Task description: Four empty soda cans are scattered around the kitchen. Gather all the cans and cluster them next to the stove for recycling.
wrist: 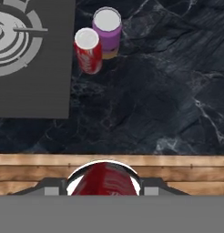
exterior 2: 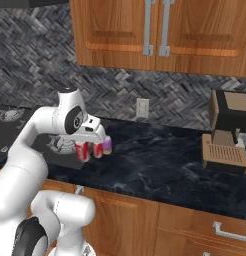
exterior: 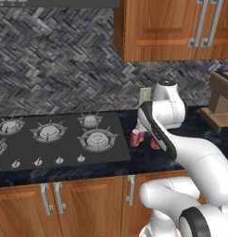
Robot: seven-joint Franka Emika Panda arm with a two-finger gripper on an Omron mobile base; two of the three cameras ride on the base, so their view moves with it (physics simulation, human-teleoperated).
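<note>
Gripper point(wrist: 104, 189) fingers clamped on 1 red can point(wrist: 104, 181).

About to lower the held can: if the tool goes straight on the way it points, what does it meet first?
Probably bare counter. The tool, shut on a red can, points down beside the stove; the other red can and purple can sit off-line. Depth is unclear.
</note>
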